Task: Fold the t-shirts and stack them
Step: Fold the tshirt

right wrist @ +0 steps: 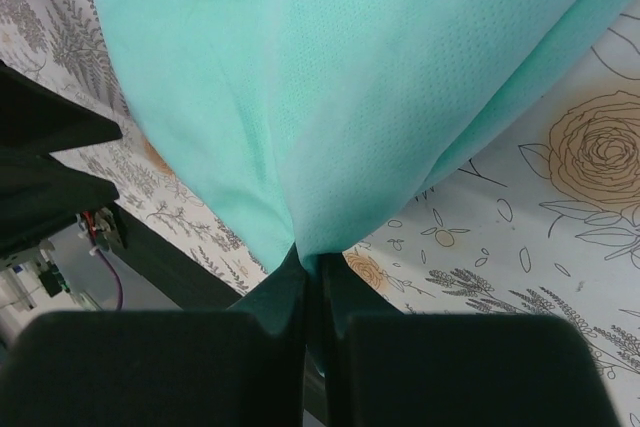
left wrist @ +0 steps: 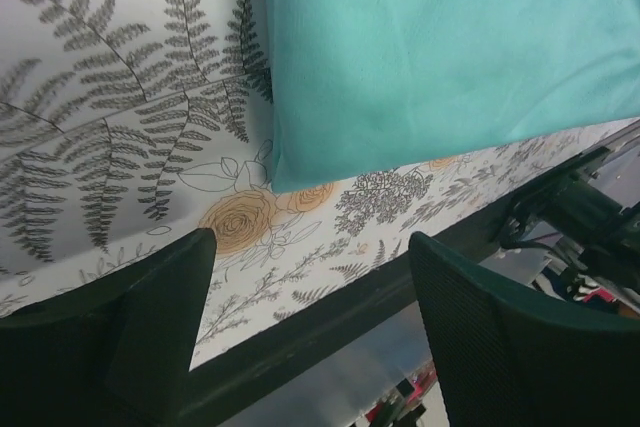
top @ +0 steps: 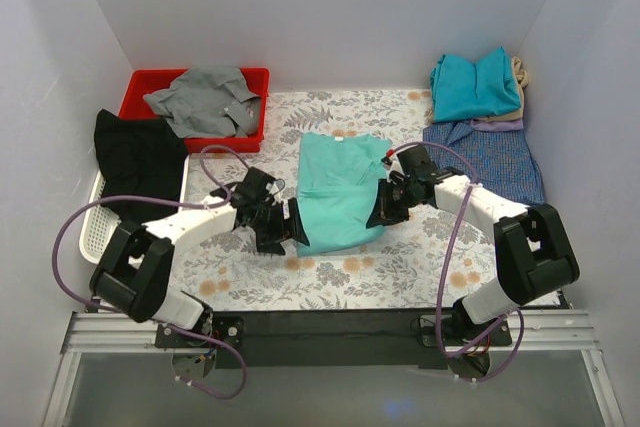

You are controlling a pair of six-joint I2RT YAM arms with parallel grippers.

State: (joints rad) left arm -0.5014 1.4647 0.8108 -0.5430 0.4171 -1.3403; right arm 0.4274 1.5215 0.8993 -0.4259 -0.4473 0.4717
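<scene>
Left gripper [top: 276, 233] [left wrist: 310, 282]: its two dark fingers [left wrist: 150, 307] stand wide apart with nothing between them, poised just off the near left corner of the mint-green t-shirt [top: 338, 192] [left wrist: 450, 47] and not touching it. Right gripper [top: 386, 210] [right wrist: 308, 265]: jaws pressed together, pinching a gathered point of the same shirt's cloth [right wrist: 300, 87] at its near right edge; the fabric fans upward and outward from the pinch. The mint-green t-shirt lies at the middle of the floral table cover [top: 330, 282], partly folded into a narrow upright panel, collar toward the far wall, between the two grippers. At far right, a teal-blue shirt [top: 475, 85] sits folded on top of a pile, with a lavender edge [top: 500, 123] and a beige edge [top: 518, 72] showing under it; a blue check shirt [top: 492, 162] lies spread beneath and in front. At far left, a red bin [top: 145, 82] holds a crumpled grey shirt [top: 205, 99]; a black garment [top: 140, 159] drapes over a white basket [top: 95, 232].
</scene>
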